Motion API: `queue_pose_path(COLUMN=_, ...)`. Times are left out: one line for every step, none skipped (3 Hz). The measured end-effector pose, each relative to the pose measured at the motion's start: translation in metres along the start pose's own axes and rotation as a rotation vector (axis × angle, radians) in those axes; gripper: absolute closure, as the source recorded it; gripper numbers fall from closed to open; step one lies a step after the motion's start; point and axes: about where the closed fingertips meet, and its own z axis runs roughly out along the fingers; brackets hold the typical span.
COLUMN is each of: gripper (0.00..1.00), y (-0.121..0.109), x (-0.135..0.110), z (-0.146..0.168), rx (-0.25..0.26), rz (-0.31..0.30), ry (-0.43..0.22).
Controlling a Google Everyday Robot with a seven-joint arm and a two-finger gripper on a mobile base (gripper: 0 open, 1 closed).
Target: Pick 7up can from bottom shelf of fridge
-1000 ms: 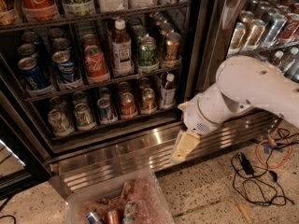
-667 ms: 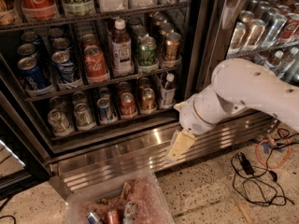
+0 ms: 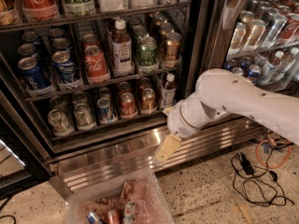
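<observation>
The fridge point(image 3: 196, 41) stands open in front of me, with wire racks of cans and bottles. On the bottom shelf point(image 3: 112, 127), two pale silvery-green 7up cans point(image 3: 59, 121) stand at the far left, one beside the other point(image 3: 84, 115). To their right stand a blue can, a red can, a brownish can and a small bottle. My gripper point(image 3: 166, 150) hangs from the white arm point(image 3: 233, 101). It is in front of the ribbed steel base panel point(image 3: 117, 157), below the shelf and well right of the 7up cans, touching none.
A clear plastic bin point(image 3: 81, 200) with pink padding and a few cans sits on the floor below the gripper. Black and orange cables point(image 3: 261, 171) lie on the floor at right. A second cooler point(image 3: 268, 31) with cans stands at right.
The arm and gripper have moved left along the front of the fridge base, closer to the middle of the bottom shelf. The cans have not moved.
</observation>
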Motion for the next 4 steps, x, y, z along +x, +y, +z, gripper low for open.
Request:
queue_pose_path(gripper=0.0, y=-0.003, x=-0.001, z=0.031, rx=-0.036, rz=0.004, ry=-0.016)
queue_pose_path(gripper=0.0, y=-0.004, x=-0.009, z=0.077, rx=-0.092, rz=0.005, ry=-0.063)
queue_pose_path(gripper=0.0, y=-0.004, x=-0.014, z=0.093, rx=-0.108, rz=0.007, ry=-0.062)
queue_pose_path(gripper=0.0, y=-0.005, x=-0.021, z=0.118, rx=-0.117, rz=0.014, ry=-0.074)
